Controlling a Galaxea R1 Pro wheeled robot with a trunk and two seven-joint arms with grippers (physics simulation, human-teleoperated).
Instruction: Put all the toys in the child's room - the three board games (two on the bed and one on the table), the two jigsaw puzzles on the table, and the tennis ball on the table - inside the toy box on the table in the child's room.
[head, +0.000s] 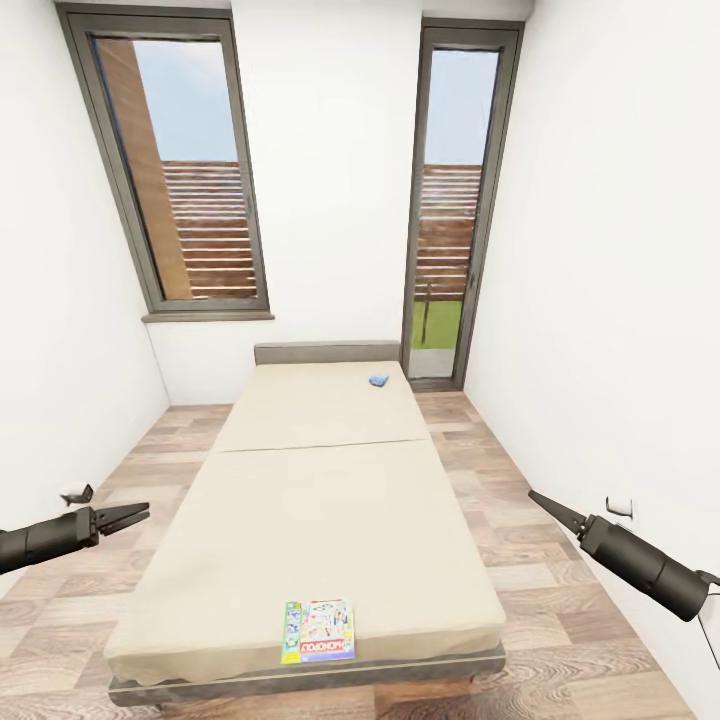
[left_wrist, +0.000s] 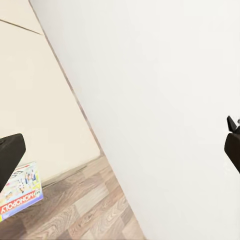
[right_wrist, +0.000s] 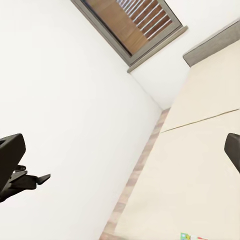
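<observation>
Head view puts the multicoloured board game (head: 319, 631) at your 6 o'clock, lying flat near the foot end of the bed (head: 300, 520). It is the Monopoly box: its red logo band runs along the edge closest to you and reads upside down, so its top points toward you. Its long axis looks roughly in line with the bed's length, though the box is close to square. Far up the mattress at 12 o'clock, just short of the grey headboard (head: 327, 353), sits the small blue board game (head: 378, 380); it is too small to tell which way it points.

Your left gripper (head: 138, 515) hangs at 9 o'clock, out over the wood floor (head: 560, 610) beside the bed, its fingers slightly spread with nothing between them. Your right gripper (head: 548, 506) is at 3 o'clock, near the white wall; its fingers are spread wide open, holding nothing.

Left wrist view gives you what the head view cannot: the Monopoly box (left_wrist: 20, 192) close enough to read its name, and the right gripper's tip (left_wrist: 232, 123) across the room. Right wrist view instead shows the mattress (right_wrist: 200, 165) lengthwise, the headboard (right_wrist: 212, 42), the window (right_wrist: 132, 25), the left gripper (right_wrist: 42, 178) against the wall, and a sliver of the game box (right_wrist: 189, 236).
</observation>
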